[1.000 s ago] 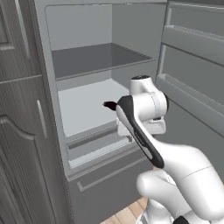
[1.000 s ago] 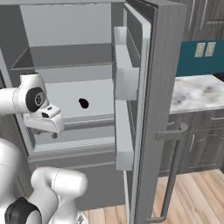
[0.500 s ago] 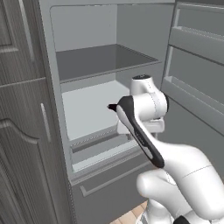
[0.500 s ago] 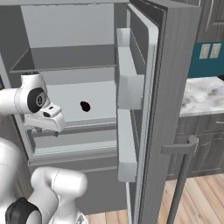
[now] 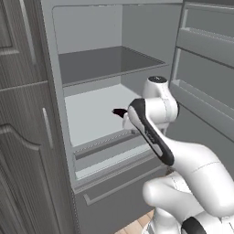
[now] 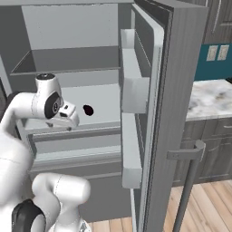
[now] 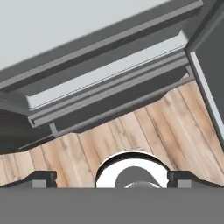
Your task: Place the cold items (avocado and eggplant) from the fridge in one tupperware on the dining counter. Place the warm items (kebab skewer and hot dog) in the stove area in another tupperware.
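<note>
On the fridge shelf (image 6: 104, 102), small dark eggplant (image 6: 88, 110), half-hidden in left view; gripper (image 7: 112, 177) wide, empty.

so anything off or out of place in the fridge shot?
Nothing spilled or askew. The fridge door stands open and one small dark item lies on the lower shelf; too small to identify. The tool is open, holding nothing.

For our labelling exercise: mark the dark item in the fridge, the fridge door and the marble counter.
Dark item (image 6: 88, 109), right base view, its middle.
Fridge door (image 6: 174, 90), right base view, outer edge.
Counter (image 6: 210, 97), right base view, bare top.
</note>
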